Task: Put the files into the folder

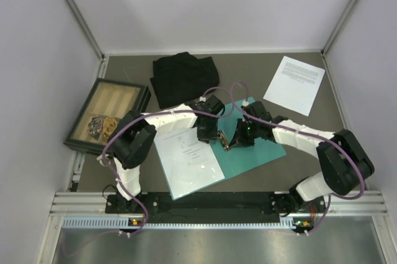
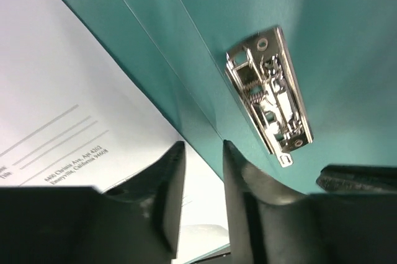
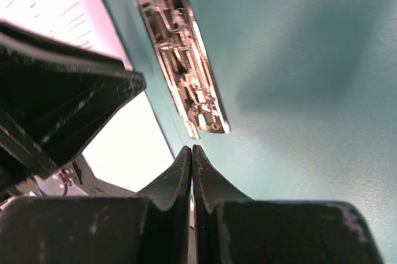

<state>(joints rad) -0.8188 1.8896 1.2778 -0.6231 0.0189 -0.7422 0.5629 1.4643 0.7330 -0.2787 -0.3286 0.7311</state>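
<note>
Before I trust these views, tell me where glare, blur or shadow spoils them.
Top external: evenly lit and sharp, but print on the far sheet is too small to read. Left wrist: the metal clip is crisp, with small glints. Right wrist: the clip is blurred and glaring, the near sheet is washed out white, and a soft shadow crosses the folder.

Two white arms (image 1: 180, 116) with black joints carry looping purple cables (image 1: 237, 83).

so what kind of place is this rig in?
Probably a lab robot cell: white panel walls, left arm and right arm bolted to an aluminium rail, staged teal folder and paper sheets.
</note>
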